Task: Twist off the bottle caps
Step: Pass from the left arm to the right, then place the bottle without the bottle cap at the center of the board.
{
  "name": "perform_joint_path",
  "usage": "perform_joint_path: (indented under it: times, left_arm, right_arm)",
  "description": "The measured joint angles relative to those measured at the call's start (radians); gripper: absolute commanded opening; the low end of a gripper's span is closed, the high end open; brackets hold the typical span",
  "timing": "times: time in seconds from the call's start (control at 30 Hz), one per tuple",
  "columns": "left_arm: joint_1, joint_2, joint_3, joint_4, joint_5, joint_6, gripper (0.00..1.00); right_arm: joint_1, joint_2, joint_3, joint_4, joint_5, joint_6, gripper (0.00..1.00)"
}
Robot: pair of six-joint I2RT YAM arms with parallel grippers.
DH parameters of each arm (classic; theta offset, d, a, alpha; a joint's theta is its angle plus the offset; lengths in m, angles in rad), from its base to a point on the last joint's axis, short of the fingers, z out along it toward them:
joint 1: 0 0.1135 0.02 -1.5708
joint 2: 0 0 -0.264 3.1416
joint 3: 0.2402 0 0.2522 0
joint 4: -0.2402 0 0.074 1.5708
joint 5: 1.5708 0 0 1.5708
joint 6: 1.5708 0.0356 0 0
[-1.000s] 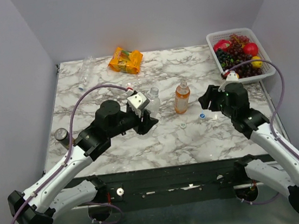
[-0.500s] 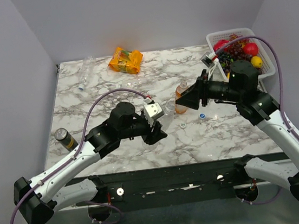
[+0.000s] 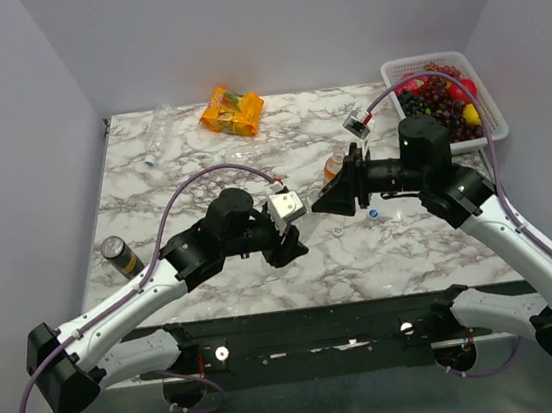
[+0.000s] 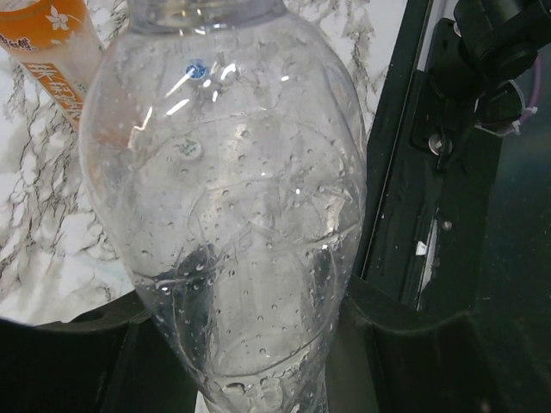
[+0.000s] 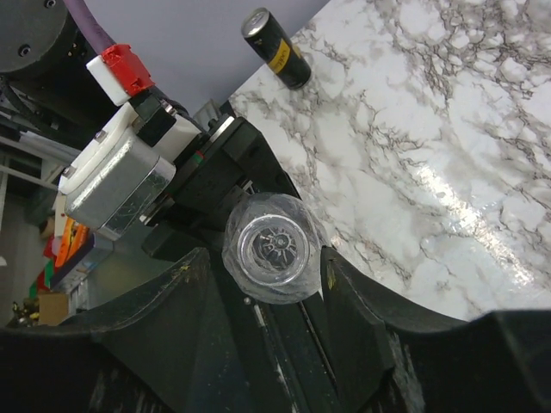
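**Two-arm approach to a bottle neck.** A clear bottle [image 4: 232, 215] is held by the left gripper [image 3: 288, 241]. Its fingers are closed on the lower body from both sides, and the neck points away from that palm. The bottle appears to be lifted and tilted off the table.

The right gripper [image 5: 267, 262] is presented from the opposite side. The bottle's long axis is thus lined up almost straight with the right wrist camera, and the top is seen end-on, as a ring centred between the two fingers [image 5: 172, 318]. These fingers are spread, one on either side of the neck, with narrow gaps visible, and nothing is gripped by them. Whether a clear cap sits on the neck cannot be told.

The right arm is stretched nearly level towards its partner. The left forearm is raised and bent inward.

An orange bottle [image 4: 47, 43] stands just beyond the held bottle. A blue cap [image 3: 373, 213] and a white cap [image 3: 337, 229] lie loose beneath the right hand. The coming closure is judged to depend on the neck being centred between the fingers.
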Motion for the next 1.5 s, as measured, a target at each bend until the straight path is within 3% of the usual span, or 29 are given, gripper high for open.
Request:
perform_joint_path:
  times: [0.2,0.3,0.33,0.43,0.53,0.67,0.73,0.77,1.03,1.3,1.5]
  left_arm:
    - [-0.008,0.006,0.001,-0.013,-0.006,0.010,0.38]
    - [-0.011,0.007,0.002,-0.020,-0.011,0.012,0.38]
    - [-0.011,0.008,0.002,-0.024,-0.012,0.013,0.38]
    - [-0.011,0.008,0.002,-0.032,-0.014,0.018,0.38]
    - [-0.011,0.007,0.003,-0.038,-0.019,0.020,0.48]
    - [-0.011,0.007,0.003,-0.036,-0.034,0.025,0.83]
    - [-0.011,0.005,0.003,-0.032,-0.055,0.025,0.91]
    - [-0.011,0.003,0.003,-0.032,-0.064,0.019,0.99]
    - [-0.011,-0.114,0.003,0.000,-0.120,0.018,0.99]
    - [0.010,-0.301,-0.043,0.093,-0.187,0.013,0.99]
    - [0.046,-0.332,-0.068,0.118,-0.290,-0.006,0.99]
  right_arm:
    - [0.029,0.027,0.000,-0.002,0.001,-0.011,0.57]
    - [0.041,0.041,0.000,-0.002,0.005,-0.017,0.50]
    - [0.044,0.045,0.000,-0.002,0.009,-0.021,0.37]
    - [0.047,0.050,0.001,-0.004,0.025,-0.028,0.14]
    - [0.049,0.051,0.002,-0.005,0.040,-0.038,0.01]
    - [0.053,0.046,0.002,-0.005,0.056,-0.040,0.01]
    - [0.057,0.033,0.002,-0.006,0.078,-0.043,0.01]
    - [0.059,0.022,0.002,-0.009,0.094,-0.044,0.01]
    - [0.061,-0.148,0.016,-0.040,0.274,-0.069,0.01]
    - [0.061,-0.234,0.095,-0.093,0.698,-0.104,0.01]
    - [0.061,-0.238,0.136,-0.055,0.930,-0.145,0.01]
